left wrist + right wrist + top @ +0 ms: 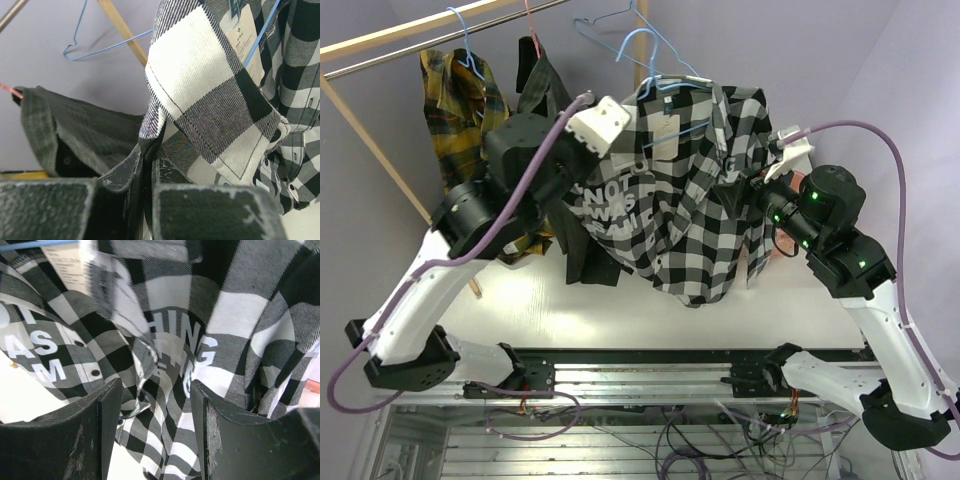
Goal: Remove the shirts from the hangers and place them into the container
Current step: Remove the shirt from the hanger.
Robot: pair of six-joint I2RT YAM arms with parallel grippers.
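- Presently the black-and-white checked shirt (695,215) hangs mid-scene over the desk (610,305). Its collar sits on a light blue hanger (655,65) whose hook points to 12 o'clock.
- Left pincer (148,157): pressed together, pinching an edge of the checked shirt close to the collar. A paper tag (240,40) sits at 3 o'clock from the grip.
- Right pincer (155,392): fingers (107,407) spread apart. Folds of the same shirt, printed with white lettering, hang down between them. Cannot tell whether the pads touch the cloth.
- Yellow-and-black plaid shirt (460,105): at 10 o'clock, on its own blue hanger (467,40).
- Dark charcoal shirt (542,85): at 11 o'clock, just beside the plaid one, on a pink hanger (530,22).
- Bare wire hanger (610,22): at 12 o'clock, behind the checked shirt's hanger.
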